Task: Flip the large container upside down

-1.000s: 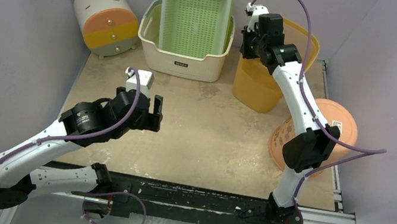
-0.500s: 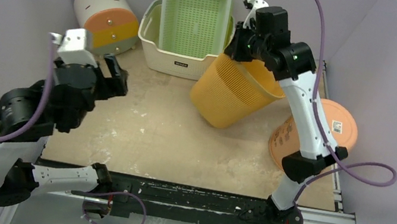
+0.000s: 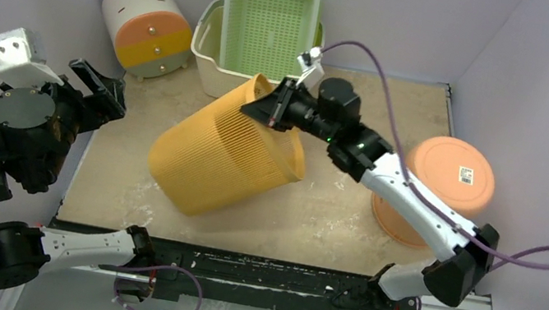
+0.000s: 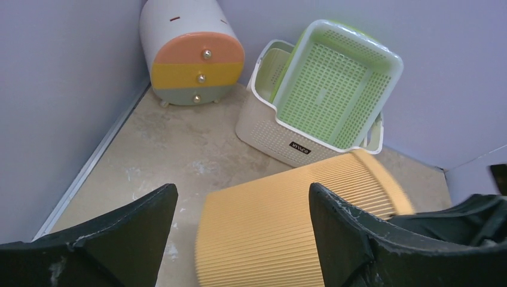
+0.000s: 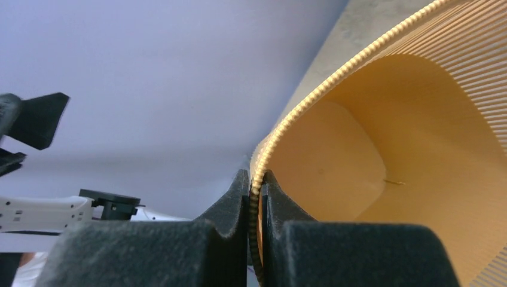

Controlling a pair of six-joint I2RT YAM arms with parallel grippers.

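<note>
1. Beige, scuffed surface (image 3: 327, 222), with pale purple walls on three sides.
2. The bin (image 3: 220, 159), yellow and ribbed, lies tilted across the middle. Its mouth is raised toward the back edge and its base points down toward the near-left corner.
3. The right jaws are pinched tight on the bin's rim, with one finger (image 5: 227, 209) outside and the other inside the mouth.
4. The left jaws are spread wide and hold nothing. They are raised over the left edge, apart from the bin.
5. Back-left corner: a round drawer unit (image 3: 146, 26).
6. Back edge: a white basket (image 3: 218, 71) with a green tray (image 3: 268, 17) standing in it, just behind the bin's rim.
7. Right edge: an orange tub (image 3: 452, 171), with a label on its upper face.
</note>
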